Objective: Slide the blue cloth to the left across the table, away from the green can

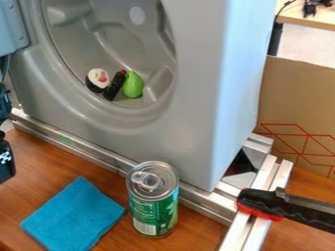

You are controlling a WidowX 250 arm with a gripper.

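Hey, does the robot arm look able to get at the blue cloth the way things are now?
Probably yes: the arm is at the left edge, and the blue cloth lies flat with nothing on top. The can stands just past one corner, so that side looks tighter.

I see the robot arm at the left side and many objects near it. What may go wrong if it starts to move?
The upright can stands close to the metal rail, so a sideways bump might tip it. In the round hollow, the toy sushi, dark piece and green piece sit close together; reaching for one may push another. The blue cloth lies loose and could get dragged.
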